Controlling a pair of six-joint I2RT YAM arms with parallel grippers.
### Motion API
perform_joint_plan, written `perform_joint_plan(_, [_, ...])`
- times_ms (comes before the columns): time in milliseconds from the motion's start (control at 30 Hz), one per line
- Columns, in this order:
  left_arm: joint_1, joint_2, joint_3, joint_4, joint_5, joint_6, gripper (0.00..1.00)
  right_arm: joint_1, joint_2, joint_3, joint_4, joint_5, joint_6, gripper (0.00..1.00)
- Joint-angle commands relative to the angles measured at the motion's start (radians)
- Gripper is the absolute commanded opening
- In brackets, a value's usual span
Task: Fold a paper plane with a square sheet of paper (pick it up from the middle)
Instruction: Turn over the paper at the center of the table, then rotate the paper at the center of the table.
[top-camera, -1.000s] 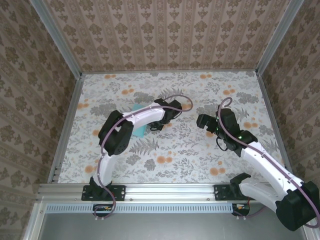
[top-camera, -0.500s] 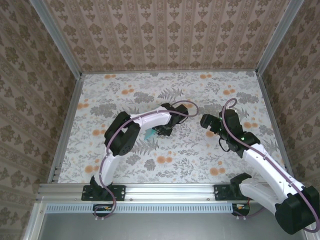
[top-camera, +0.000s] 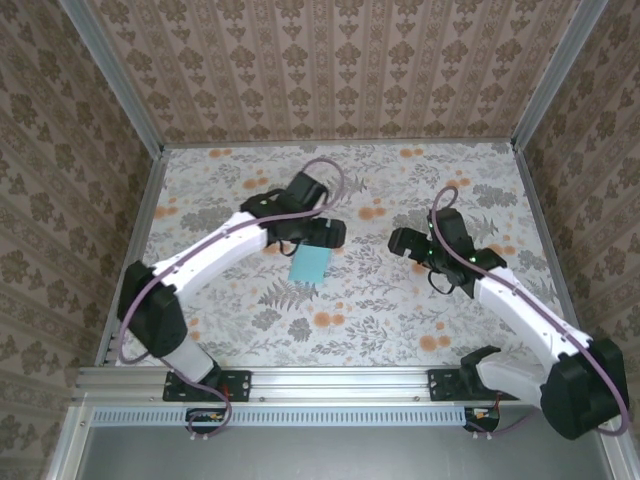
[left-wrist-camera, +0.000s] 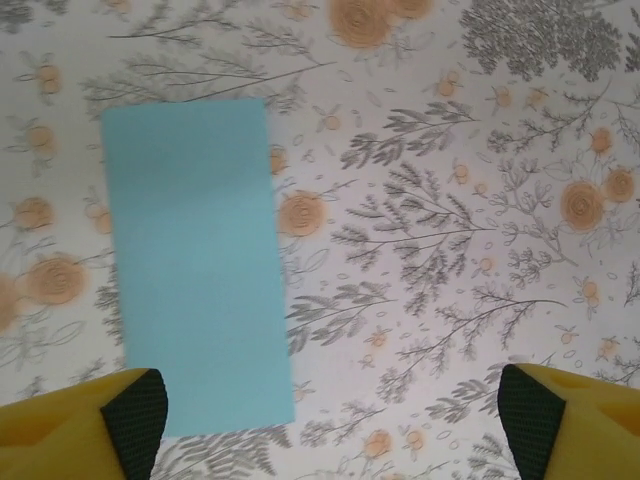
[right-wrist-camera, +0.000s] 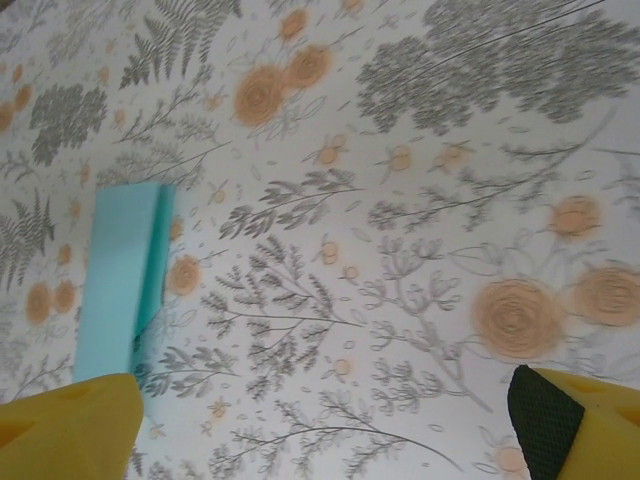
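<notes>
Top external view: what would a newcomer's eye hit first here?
The teal paper, the one plain colour on the busy floral table, lies flat near the middle as a narrow rectangle, apparently folded in half. The left gripper hovers over its far end with jaws wide open, holding nothing. The right gripper is off to the right, also open, well apart from the paper.

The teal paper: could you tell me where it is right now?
In the top view the teal paper lies flat on the table, slightly left of centre, beside the left gripper; the right gripper stands off to its right.
</notes>
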Motion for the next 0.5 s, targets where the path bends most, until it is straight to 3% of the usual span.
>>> perform_joint_plan(0, [0.09,-0.096,-0.136,0.069,0.059,-0.037,0.98,0.064,0.122,0.088,0.053,-0.101,0.041,0.95])
perform_joint_plan(200, [0.287,-0.265,-0.332,0.071,0.046,-0.045,1.0,0.284,0.473,0.356,0.075,-0.092,0.066,0.93])
perform_joint_plan(467, [0.537,-0.344,-0.475,0.13,0.168,-0.068,1.0,0.409,0.858,0.71,0.031,-0.143,0.087,0.9])
